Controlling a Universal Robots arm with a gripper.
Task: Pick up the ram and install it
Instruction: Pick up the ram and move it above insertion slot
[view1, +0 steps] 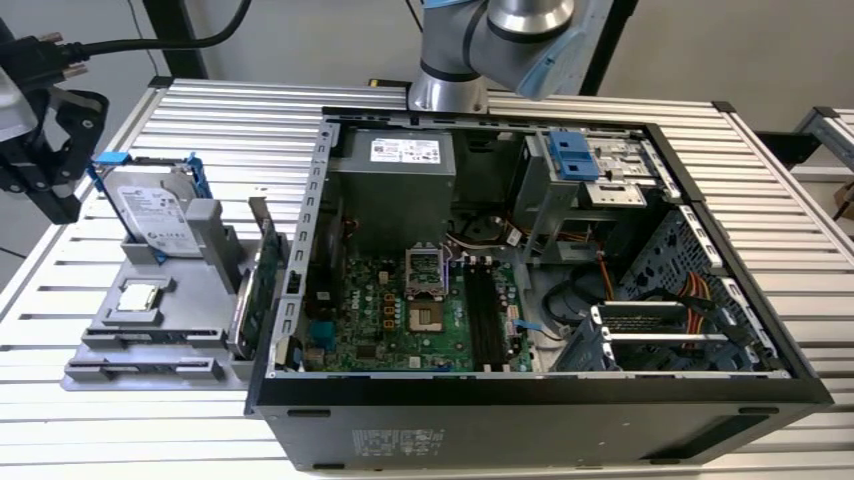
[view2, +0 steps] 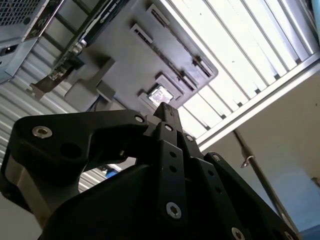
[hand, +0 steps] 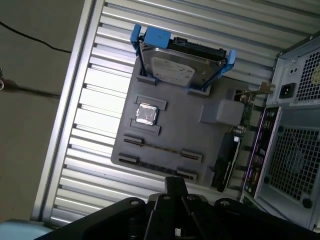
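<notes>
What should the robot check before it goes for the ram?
1. Ram in its place: the long thin ram stick stands on edge in the grey plastic holder. Ok.
2. End effector free of the stick: it hovers by the holder, not touching the stick. Ok.
3. Black metal computer case open, with the green motherboard exposed. Ok.
4. Black memory slots empty. Ok.
5. Silver hard drive in a blue frame stands apart from the stick. Ok.
</notes>
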